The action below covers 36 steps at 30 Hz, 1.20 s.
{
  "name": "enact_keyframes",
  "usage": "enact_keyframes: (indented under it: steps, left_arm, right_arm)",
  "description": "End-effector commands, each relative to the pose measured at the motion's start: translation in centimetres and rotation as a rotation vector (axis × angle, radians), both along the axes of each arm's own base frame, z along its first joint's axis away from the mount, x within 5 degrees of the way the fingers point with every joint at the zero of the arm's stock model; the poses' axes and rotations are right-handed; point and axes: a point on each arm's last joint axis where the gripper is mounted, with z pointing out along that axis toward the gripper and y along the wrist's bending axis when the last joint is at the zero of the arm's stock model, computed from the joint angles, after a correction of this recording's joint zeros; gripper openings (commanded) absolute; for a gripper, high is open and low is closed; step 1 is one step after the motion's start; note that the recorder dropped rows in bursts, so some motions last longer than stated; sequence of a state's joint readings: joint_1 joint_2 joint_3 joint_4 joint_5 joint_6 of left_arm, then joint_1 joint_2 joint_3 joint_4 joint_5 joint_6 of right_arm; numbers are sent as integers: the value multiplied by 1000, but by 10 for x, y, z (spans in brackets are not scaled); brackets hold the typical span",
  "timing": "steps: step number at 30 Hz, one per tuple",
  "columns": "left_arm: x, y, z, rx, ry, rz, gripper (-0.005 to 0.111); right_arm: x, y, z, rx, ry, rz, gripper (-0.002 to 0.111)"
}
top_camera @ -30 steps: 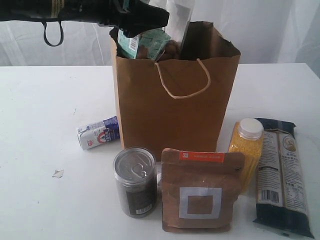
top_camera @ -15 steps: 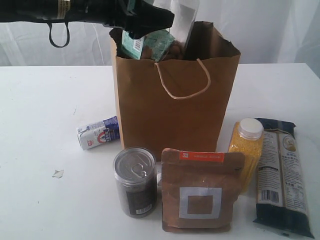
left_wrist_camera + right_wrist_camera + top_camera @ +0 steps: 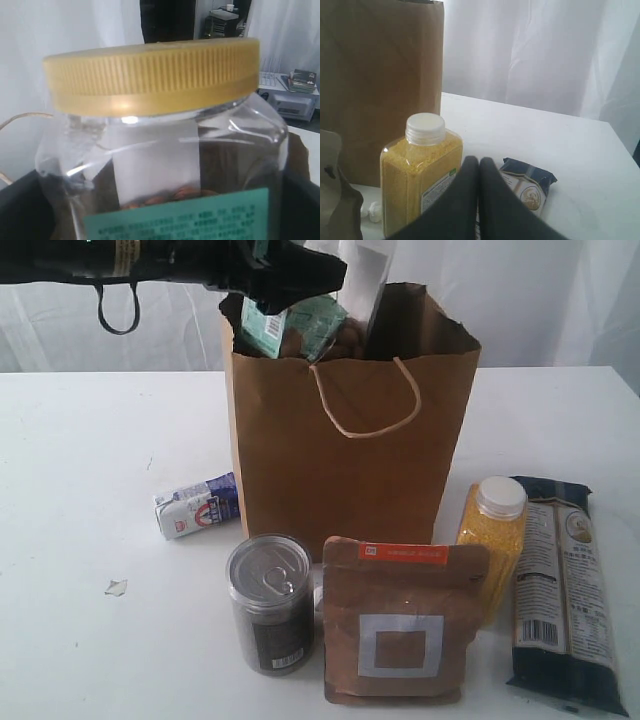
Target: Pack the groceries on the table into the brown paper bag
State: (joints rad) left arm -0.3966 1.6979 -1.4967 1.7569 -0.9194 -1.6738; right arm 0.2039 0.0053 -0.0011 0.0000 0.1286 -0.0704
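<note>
While at bag (image 3: 350,480) mouth, gold-lidded jar (image 3: 300,328) inside left claw (image 3: 305,275).

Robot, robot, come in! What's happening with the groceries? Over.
Left gripper open around gold-lidded jar at brown paper bag mouth. Right gripper shut, empty, near yellow-grain bottle. Can, pouch, carton, packet wait outside.

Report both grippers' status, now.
Left gripper: open around the gold-lidded jar at the mouth of the brown paper bag.
Right gripper: shut, holding nothing.
</note>
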Motion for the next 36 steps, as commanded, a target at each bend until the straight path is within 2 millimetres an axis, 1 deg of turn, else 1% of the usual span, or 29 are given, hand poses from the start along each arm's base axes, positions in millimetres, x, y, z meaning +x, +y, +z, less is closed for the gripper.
enact_keyframes:
  steps: [1, 2, 4, 6, 7, 9, 10, 11, 12, 13, 14, 16, 18, 22, 26, 30, 31, 32, 33, 34, 35, 36]
  left_arm:
    - [0, -3, 4, -25, 1, -9, 105]
    - [1, -4, 2, -21, 16, -1, 105]
    - [-3, -4, 5, -48, 51, -30, 105]
    - [4, -2, 1, -36, 50, 35, 105]
    - [-1, -3, 5, -39, 40, 4, 105]
    - [1, -2, 1, -30, 45, 27, 105]
    - [-1, -2, 2, -32, 44, 20, 105]
    - [0, -1, 1, -13, 9, 24, 105]
    - [5, 1, -7, 9, 7, 71, 105]
    - [5, 0, -13, 10, 33, 70, 105]
    - [-1, 0, -11, 16, 16, 35, 105]
    - [3, 3, -24, 74, -18, 114, 105]
    - [3, 5, -31, 61, -8, 141, 105]
    - [-3, 1, -29, 20, -25, 129, 105]
    - [-4, -1, -28, -4, -26, 116, 105]
    - [-16, -7, -17, -28, -40, 64, 105]
    - [-15, -8, -18, 4, -56, 99, 105]
    - [-11, -7, -24, 38, -58, 140, 105]
    - [-8, -7, -30, 36, -31, 158, 105]
    - [-13, -10, -27, -16, 14, 110, 105]
    - [-22, -12, -20, -33, 5, 59, 105]
    - [-23, -12, -17, -8, -20, 87, 105]
  right_arm:
    - [0, 0, 1, -2, -15, -6, 0]
    - [0, 0, 1, -2, -15, -6, 0]
    - [0, 0, 1, -2, -15, -6, 0]
    - [0, 0, 1, -2, -15, -6, 0]
    - [0, 0, 1, -2, -15, -6, 0]
    - [0, 0, 1, -2, -15, -6, 0]
    - [0, 0, 1, -2, -15, -6, 0]
    - [0, 0, 1, -2, -15, -6, 0]
    - [0, 0, 1, -2, -15, -6, 0]
    - [0, 0, 1, -2, -15, -6, 0]
    - [0, 0, 1, -2, -15, -6, 0]
    - [0, 0, 1, -2, -15, -6, 0]
    - [0, 0, 1, -2, -15, -6, 0]
    - [0, 0, 1, -2, -15, -6, 0]
    - [0, 0, 1, -2, -15, -6, 0]
    - [0, 0, 1, -2, -15, -6, 0]
    - [0, 0, 1, -2, -15, -6, 0]
    - [0, 0, 1, -2, -15, -6, 0]
    - [0, 0, 1, -2, -15, -6, 0]
    - [0, 0, 1, -2, -15, -6, 0]
    - [0, 0, 1, -2, -15, -6, 0]
    - [0, 0, 1, -2, -15, -6, 0]
